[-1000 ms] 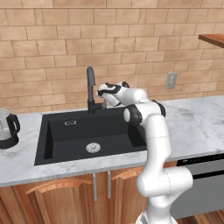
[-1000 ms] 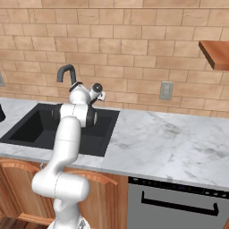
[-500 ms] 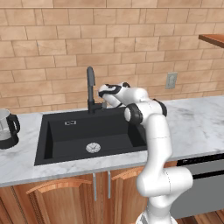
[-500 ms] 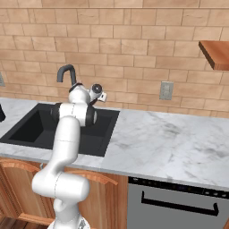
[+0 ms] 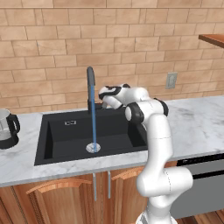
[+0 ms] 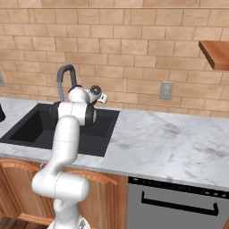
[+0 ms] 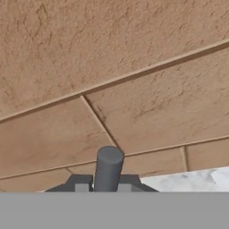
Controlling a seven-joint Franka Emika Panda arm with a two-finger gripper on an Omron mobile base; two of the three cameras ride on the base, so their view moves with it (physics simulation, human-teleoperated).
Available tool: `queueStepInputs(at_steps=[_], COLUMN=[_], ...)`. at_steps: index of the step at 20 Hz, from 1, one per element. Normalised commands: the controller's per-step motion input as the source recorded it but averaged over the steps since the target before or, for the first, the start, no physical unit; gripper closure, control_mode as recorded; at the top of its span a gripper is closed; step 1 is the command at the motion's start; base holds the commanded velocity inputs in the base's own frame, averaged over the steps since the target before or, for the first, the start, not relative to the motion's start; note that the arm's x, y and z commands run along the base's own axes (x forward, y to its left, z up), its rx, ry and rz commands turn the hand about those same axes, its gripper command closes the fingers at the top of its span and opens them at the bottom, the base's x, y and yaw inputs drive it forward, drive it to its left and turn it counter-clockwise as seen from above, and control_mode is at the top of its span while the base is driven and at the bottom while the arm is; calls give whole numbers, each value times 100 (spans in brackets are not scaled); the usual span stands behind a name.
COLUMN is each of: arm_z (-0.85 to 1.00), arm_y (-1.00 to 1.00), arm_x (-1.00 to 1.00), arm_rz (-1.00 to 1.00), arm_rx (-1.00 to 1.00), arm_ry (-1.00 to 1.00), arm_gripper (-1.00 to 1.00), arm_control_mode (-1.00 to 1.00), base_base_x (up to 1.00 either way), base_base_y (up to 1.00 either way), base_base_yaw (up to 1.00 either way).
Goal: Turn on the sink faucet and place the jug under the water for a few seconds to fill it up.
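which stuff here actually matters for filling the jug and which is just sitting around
Part of the job:
sink faucet
water, running into the sink
sink
jug, on the counter left of the sink
gripper, by the faucet base

Just there:
wall outlet
wooden shelf
dishwasher

sink point(image 5: 65, 135) basin open | water point(image 5: 93, 127) stream mid-basin | faucet point(image 5: 90, 89) and brick wall point(image 5: 52, 52) block the rear

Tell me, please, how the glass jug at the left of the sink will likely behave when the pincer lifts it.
The jug looks like clear glass, so probably rigid, fragile and somewhat slippery. Its black side handle may give a surer hold. It stands upright on a flat black base, so tipping seems unlikely.
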Motion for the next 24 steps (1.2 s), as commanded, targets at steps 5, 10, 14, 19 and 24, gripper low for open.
queueStepInputs(at_steps=[5, 10, 14, 19, 24], arm_z=[0, 0, 4, 19, 32], arm_y=[-14, 0, 0, -14, -33], arm_x=[-7, 0, 0, -1, -2], arm_rz=[-5, 0, 0, -3, -2], arm_rx=[1, 0, 0, 1, 5], arm_ry=[0, 0, 0, 0, -1], arm_gripper=[100, -100, -100, -100, -100], arm_control_mode=[-100, -100, -100, -100, -100], base_base_x=[0, 0, 0, 0, 0], base_base_y=[0, 0, 0, 0, 0], base_base_yaw=[0, 0, 0, 0, 0])
